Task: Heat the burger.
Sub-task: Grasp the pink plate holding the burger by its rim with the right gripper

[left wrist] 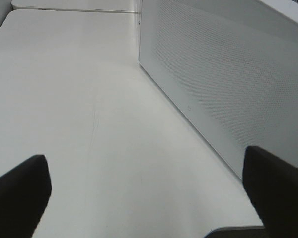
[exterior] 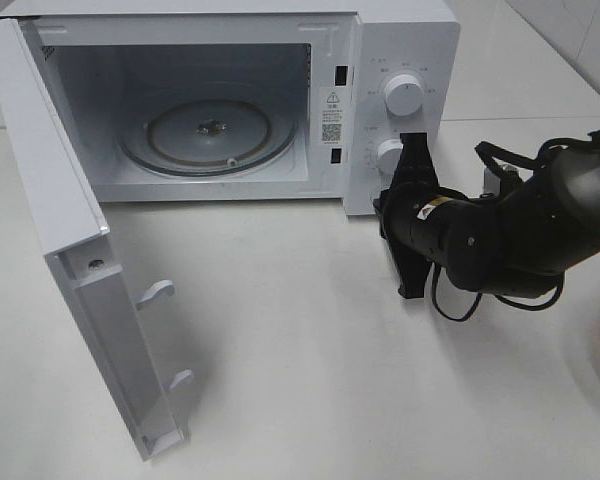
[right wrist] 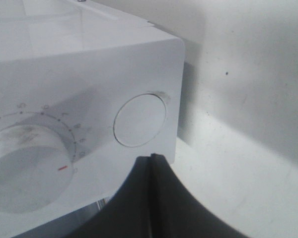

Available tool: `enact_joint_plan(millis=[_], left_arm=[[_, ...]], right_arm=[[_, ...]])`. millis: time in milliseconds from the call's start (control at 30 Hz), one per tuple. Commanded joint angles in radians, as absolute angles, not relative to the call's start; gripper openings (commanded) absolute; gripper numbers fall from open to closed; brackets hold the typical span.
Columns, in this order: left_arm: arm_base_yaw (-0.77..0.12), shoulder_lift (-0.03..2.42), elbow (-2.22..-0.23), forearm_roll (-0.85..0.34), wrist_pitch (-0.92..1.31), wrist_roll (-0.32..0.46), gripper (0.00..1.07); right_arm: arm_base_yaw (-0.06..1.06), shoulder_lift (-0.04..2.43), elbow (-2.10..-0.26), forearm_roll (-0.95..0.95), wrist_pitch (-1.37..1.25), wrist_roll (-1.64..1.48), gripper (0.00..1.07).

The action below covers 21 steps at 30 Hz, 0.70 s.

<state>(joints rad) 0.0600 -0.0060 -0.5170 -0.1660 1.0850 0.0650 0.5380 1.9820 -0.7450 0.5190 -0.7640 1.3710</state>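
The right end effector (right wrist: 151,158), pinched shut on nothing, points at the round button (right wrist: 139,120) on the microwave (exterior: 400,30) front, whose door (exterior: 40,180) stands open, while the left end effector (left wrist: 144,156) hangs spread wide over the surface (left wrist: 89,99) beside a dotted white panel (left wrist: 228,74) — the burger is out of view.

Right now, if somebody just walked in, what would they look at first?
First, the big white microwave at the back of the table. Its door is swung wide open on the left, and the glass plate inside is bare. Next, the black arm on the right, whose shut right tool points at the microwave's front, close to a round button beside a dial.
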Motion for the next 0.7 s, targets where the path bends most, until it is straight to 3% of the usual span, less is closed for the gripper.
enact_joint_plan(millis=[33, 700], left_arm=[[0.056, -0.023, -0.515, -0.167, 1.069, 0.066, 1.01], [0.056, -0.023, -0.515, -0.167, 1.069, 0.066, 1.01]], right_arm=[[0.543, 1.919, -0.714, 0.509, -0.719, 1.308, 0.00], [0.534, 1.635, -0.679, 0.462, -0.132, 0.544, 0.01]])
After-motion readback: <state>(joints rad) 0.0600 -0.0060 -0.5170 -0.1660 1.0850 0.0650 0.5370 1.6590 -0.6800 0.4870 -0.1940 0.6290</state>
